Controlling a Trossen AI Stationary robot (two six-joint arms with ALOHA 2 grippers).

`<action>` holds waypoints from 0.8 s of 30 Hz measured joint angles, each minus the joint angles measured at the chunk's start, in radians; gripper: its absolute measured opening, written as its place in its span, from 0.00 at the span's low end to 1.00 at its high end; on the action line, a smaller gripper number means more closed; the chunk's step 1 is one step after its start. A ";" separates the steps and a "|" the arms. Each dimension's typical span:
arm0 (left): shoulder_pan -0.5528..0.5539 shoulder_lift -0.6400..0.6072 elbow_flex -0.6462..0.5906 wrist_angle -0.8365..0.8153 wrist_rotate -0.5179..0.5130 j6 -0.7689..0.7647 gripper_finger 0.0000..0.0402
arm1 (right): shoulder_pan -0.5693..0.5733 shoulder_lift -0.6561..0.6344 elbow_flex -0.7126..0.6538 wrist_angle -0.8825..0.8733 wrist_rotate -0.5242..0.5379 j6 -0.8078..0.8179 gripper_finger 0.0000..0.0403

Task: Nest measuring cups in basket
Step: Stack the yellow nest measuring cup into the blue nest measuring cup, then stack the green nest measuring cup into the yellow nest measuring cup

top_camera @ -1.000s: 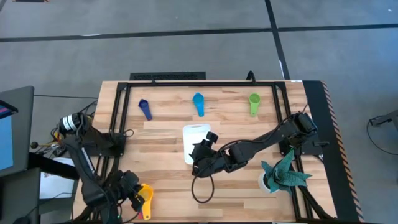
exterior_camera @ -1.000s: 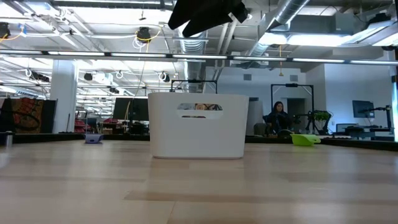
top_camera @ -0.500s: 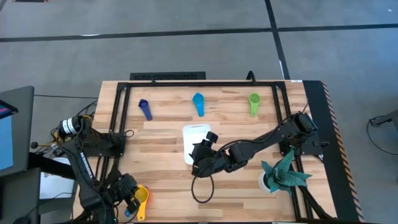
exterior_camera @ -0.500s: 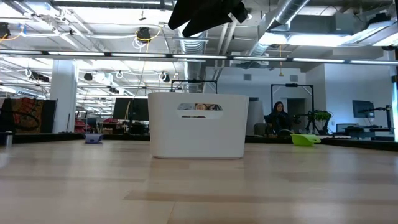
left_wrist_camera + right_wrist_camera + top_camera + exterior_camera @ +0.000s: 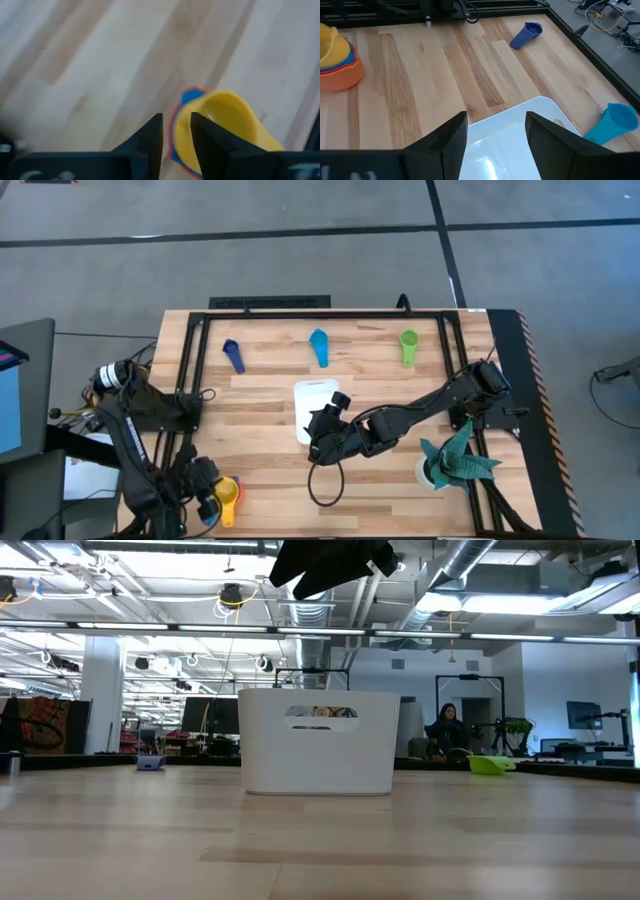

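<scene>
Empty white basket (image 5: 313,400) mid-table, measuring cups (image 5: 320,347) scattered

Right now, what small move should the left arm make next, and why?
Probably lift the left gripper straight up off the nested stack. Its fingers stand a little apart at the rim of the yellow cup, which sits inside the others near the table's front left corner, away from the basket.

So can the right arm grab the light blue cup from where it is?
Probably yes. The right tool hangs open over the basket, and the light blue cup lies just beyond it on bare table with nothing between.
</scene>
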 joint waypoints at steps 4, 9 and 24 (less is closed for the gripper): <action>0.001 -0.043 0.000 -0.054 -0.017 -0.047 0.27 | 0.000 0.000 0.000 0.000 0.000 0.000 0.56; 0.001 -0.053 0.000 -0.024 0.015 -0.072 0.29 | -0.002 0.000 0.000 -0.019 0.000 0.000 0.56; 0.073 -0.050 -0.022 0.124 -0.060 0.098 0.10 | -0.020 0.000 0.000 -0.073 -0.025 -0.017 0.44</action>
